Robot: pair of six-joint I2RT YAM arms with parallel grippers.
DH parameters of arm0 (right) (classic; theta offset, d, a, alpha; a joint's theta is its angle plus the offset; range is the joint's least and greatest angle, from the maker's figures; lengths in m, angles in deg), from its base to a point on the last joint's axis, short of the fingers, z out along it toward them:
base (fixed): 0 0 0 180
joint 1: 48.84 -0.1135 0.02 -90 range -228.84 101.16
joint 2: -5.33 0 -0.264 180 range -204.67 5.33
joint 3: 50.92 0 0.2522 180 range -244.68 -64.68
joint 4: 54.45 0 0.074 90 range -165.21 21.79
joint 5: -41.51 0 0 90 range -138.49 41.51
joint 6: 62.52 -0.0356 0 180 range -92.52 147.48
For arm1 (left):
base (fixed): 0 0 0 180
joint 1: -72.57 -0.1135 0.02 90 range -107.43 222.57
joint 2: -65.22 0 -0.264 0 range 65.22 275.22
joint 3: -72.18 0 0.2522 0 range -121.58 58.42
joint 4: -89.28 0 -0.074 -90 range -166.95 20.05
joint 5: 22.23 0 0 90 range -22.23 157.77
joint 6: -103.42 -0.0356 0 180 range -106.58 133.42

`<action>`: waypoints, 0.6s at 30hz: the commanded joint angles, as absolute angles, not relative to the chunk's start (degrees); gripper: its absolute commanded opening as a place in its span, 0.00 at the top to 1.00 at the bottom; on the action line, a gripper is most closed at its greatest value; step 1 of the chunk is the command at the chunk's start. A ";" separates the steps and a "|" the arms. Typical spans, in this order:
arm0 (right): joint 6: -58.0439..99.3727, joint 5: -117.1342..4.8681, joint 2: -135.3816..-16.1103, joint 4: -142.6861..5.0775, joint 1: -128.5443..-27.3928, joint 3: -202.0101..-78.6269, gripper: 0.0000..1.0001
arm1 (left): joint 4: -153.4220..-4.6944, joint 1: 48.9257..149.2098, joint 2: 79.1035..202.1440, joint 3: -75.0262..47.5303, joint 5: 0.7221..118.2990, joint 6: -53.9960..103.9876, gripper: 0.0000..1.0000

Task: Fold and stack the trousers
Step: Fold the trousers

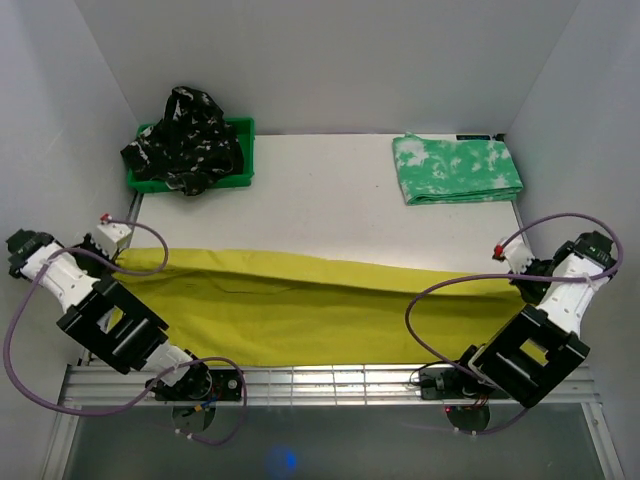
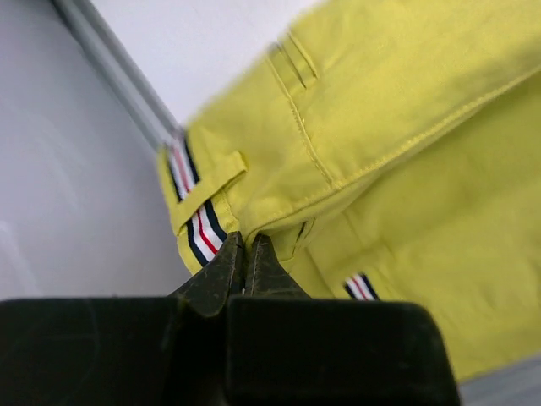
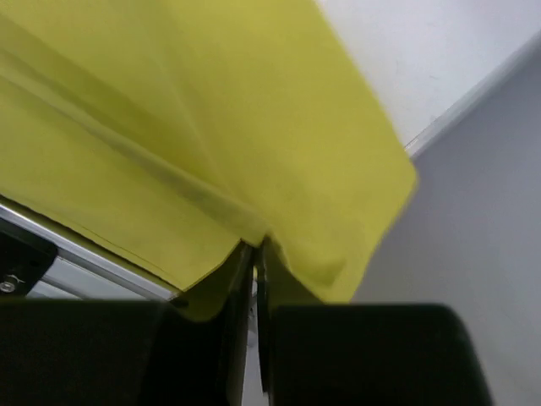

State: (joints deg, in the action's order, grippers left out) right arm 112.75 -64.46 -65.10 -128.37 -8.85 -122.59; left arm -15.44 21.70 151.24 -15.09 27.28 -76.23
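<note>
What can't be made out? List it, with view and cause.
1. Inside of bin: top view, black trousers heaped over it.
2. Ends of yellow trousers: top view, arms cover them.
3. Grip of left claw: left wrist, its own body hides it.
4. Cloth past right claw: right wrist, blurred, cut by edges.

Bright, even overhead light; you see faint shadows along the folds of the mustard-yellow pair, a blue glint at the bottom edge, and a blurred right wrist view.

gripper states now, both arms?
Left gripper: closed on the mustard-yellow trousers, waistband end.
Right gripper: closed on the same trousers, opposite end.
</note>
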 commanded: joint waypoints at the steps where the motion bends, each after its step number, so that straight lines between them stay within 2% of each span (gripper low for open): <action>1: 141.73 -56.76 -62.78 -128.34 -3.94 -114.01 0.92 | -8.75 15.54 150.12 -6.10 35.41 -93.63 1.00; 3: 141.83 -53.79 -63.74 -125.00 -3.23 -109.00 0.92 | -10.23 15.09 152.82 -3.73 41.02 -93.20 1.00; 6: 138.42 -51.14 -68.29 -118.23 -3.49 -106.26 0.92 | -14.62 16.13 155.82 -1.09 43.42 -87.15 1.00; 10: 129.91 -49.99 -76.12 -114.01 -5.15 -108.71 0.92 | -20.43 21.23 160.91 1.11 49.13 -75.55 1.00; 18: 115.65 -49.72 -84.91 -108.12 -15.96 -113.72 0.92 | -26.93 35.19 168.13 -3.79 49.67 -50.43 1.00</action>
